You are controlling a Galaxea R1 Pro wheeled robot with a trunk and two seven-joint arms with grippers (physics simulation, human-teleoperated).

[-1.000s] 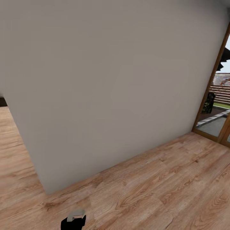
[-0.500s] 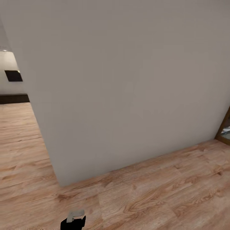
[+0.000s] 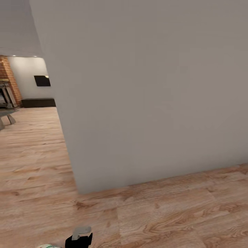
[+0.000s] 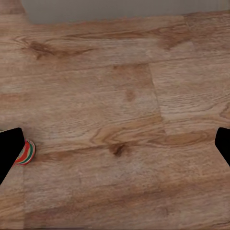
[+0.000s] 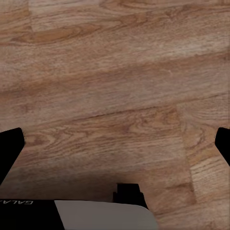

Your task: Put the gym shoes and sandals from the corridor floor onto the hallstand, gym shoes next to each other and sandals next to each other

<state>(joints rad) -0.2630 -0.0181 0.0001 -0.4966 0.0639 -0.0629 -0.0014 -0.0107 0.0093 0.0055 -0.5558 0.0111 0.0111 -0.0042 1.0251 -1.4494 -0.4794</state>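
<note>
- Ahead in head view: big grey wall [image 3: 151, 93] meeting wood floor [image 3: 172, 213]; its corner edge runs down at left.
- Far left past the corner: another room with brick wall [image 3: 7, 77], dark panel [image 3: 42, 81], low dark cabinet [image 3: 38, 102].
- Bottom edge of head view: black-and-grey robot part [image 3: 80, 237], with a pale sliver with green [image 3: 48, 246] beside it, too cropped to identify.
- Left wrist: left gripper [image 4: 115, 151] with fingers [image 4: 8, 153] spread wide apart, released, over floor; small red, green and white striped bit of a gym shoe [image 4: 26, 153] just beside one finger.
- Right wrist: right gripper [image 5: 115, 153] with fingers [image 5: 9, 151] spread wide, released, above bare floor; robot body [image 5: 96, 213] below.
</note>
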